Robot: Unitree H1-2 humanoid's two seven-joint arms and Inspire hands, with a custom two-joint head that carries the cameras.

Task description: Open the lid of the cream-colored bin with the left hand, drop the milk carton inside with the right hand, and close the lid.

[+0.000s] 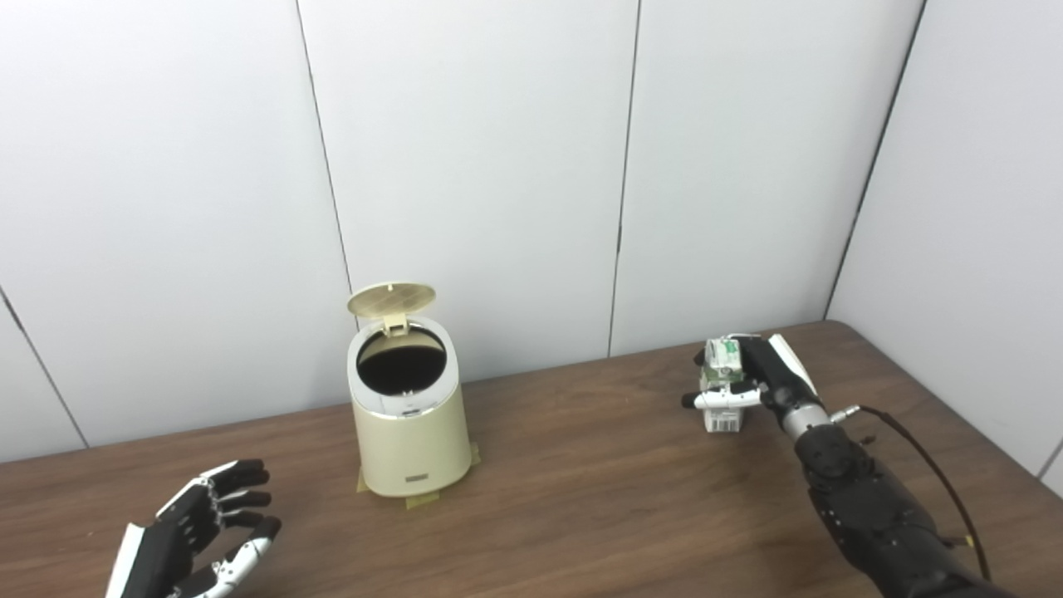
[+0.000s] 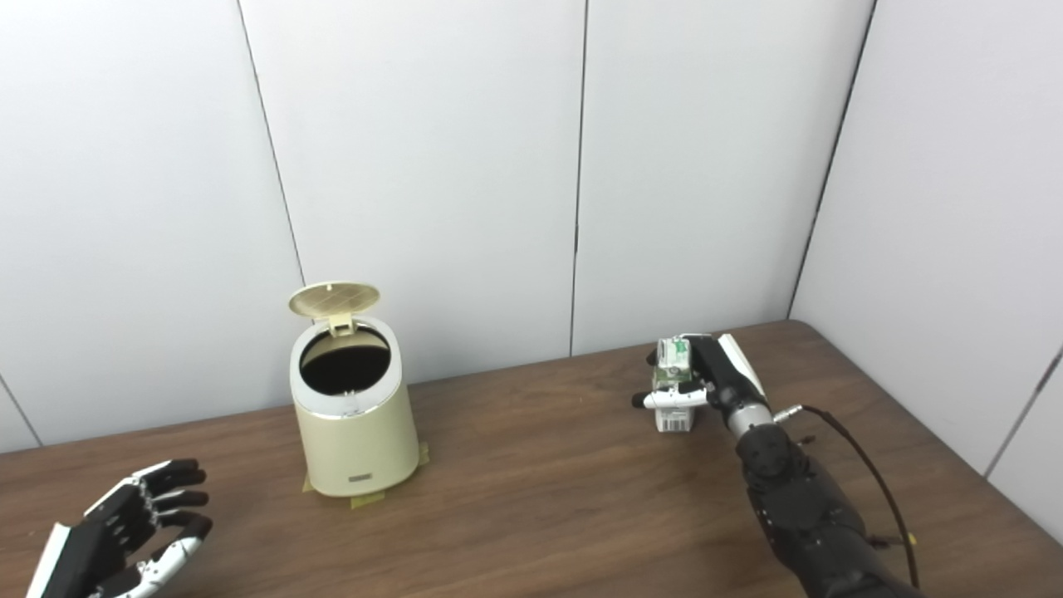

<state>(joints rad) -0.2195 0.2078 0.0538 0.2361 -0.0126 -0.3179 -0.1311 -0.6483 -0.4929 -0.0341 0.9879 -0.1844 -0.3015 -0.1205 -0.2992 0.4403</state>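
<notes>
The cream-colored bin (image 1: 409, 432) stands on the wooden table, left of centre. Its round lid (image 1: 391, 299) is raised upright at the back, and the dark inside shows. The small milk carton (image 1: 721, 384) stands upright on the table at the right. My right hand (image 1: 760, 380) is wrapped around it, thumb across the front and fingers behind. My left hand (image 1: 199, 536) is open and empty, palm facing right, low over the table's front left, well apart from the bin.
The bin sits on tape patches (image 1: 422, 501) stuck to the table (image 1: 581, 482). White wall panels stand close behind the table. A black cable (image 1: 922, 457) runs along my right forearm near the table's right edge.
</notes>
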